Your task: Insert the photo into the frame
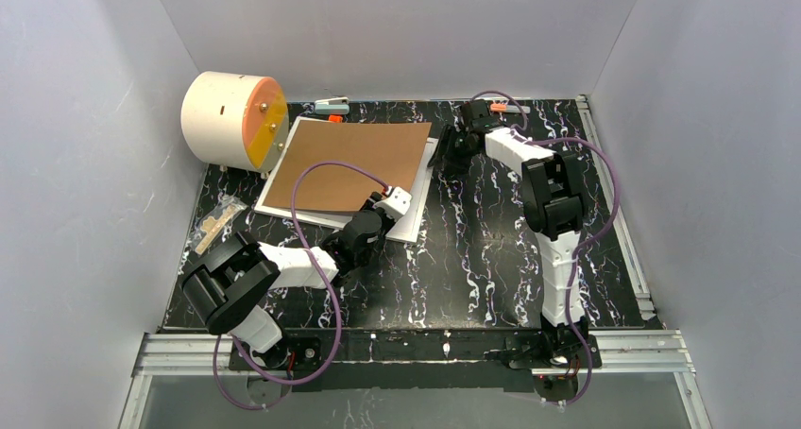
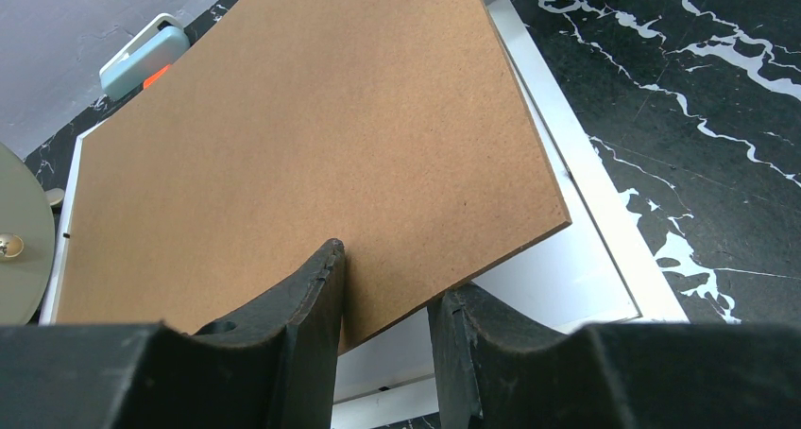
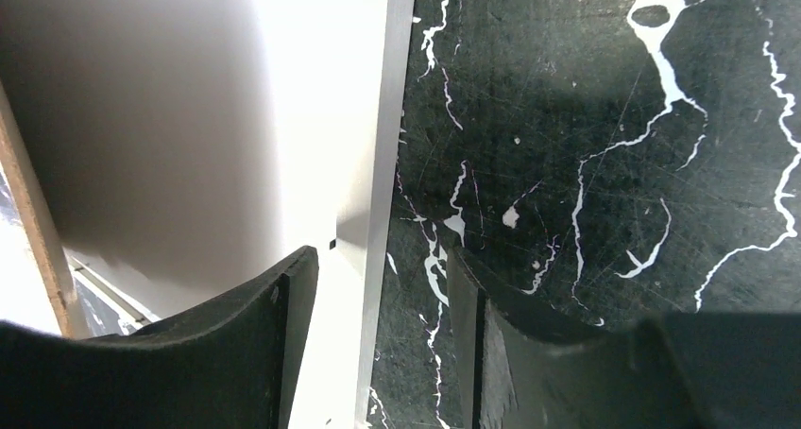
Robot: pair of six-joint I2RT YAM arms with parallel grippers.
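Frame (image 2: 600,216) lies flat at the desk's (image 1: 491,249) 11 o'clock, white rim showing. We see a brown board (image 1: 349,164) tilted over it, its 5 o'clock corner pinched in the left claw (image 2: 385,283). At 2 o'clock the right claw (image 3: 383,259) stands parted astride the frame's rim, gripping nothing. A cream drum (image 1: 231,119) sits at the frame's 10 o'clock.
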